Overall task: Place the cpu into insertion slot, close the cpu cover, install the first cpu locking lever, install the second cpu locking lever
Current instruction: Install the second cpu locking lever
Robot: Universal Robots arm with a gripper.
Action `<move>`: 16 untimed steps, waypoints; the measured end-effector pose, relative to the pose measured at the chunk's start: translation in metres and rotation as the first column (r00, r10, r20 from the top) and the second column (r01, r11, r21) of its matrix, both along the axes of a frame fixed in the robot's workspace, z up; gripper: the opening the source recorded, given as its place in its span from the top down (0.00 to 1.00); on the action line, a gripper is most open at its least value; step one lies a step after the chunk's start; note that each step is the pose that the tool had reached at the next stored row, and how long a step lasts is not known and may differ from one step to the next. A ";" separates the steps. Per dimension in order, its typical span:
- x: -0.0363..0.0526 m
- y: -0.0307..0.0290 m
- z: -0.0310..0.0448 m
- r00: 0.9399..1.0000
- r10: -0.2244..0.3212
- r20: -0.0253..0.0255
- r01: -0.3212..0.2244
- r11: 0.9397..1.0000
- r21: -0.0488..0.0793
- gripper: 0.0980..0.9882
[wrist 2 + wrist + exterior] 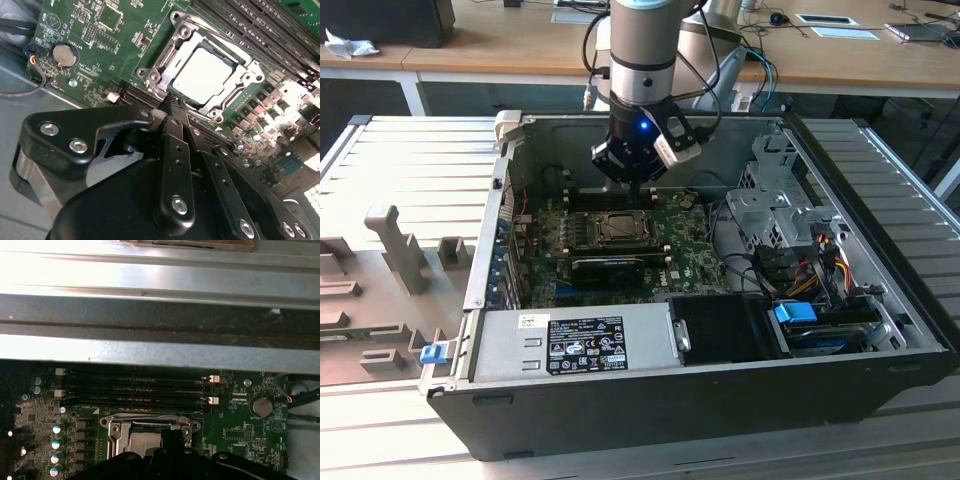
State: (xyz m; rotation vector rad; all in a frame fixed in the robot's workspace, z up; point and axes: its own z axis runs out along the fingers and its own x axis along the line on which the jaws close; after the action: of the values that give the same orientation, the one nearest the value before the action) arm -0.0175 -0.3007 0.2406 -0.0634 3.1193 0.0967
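Black gripper [170, 102] low over green circuit board [100, 40], fingers [172, 150] together, beside silvery square cpu [202, 75] seated in metal-rimmed insertion slot [162, 70], cpu cover [250, 80] down.

In the first wrist view the pincer [167, 440] hides part of the chip [142, 442]; the frame plate [150, 422] runs behind it too.

Exterior view high above case [880, 330]; wrist views close over socket.

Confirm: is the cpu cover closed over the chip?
Closed: in the second wrist view the cpu cover lies flat around the cpu, whose silvery top shows through its window.
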 end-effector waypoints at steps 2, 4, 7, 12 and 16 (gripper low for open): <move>0.0000 -0.0007 0.0000 1.000 0.000 0.000 0.000 1.000 0.000 0.99; 0.0000 -0.0010 0.0000 1.000 0.000 0.000 0.000 1.000 0.000 0.99; 0.0000 -0.0014 0.0000 1.000 0.000 0.000 0.000 1.000 0.000 0.99; 0.0000 -0.0030 0.0000 1.000 0.000 0.000 0.000 1.000 0.000 0.99; 0.0000 -0.0042 0.0000 1.000 0.000 0.000 0.000 1.000 0.000 0.99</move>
State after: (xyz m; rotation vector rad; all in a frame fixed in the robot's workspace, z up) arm -0.0175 -0.3050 0.2407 -0.0635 3.1193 0.0963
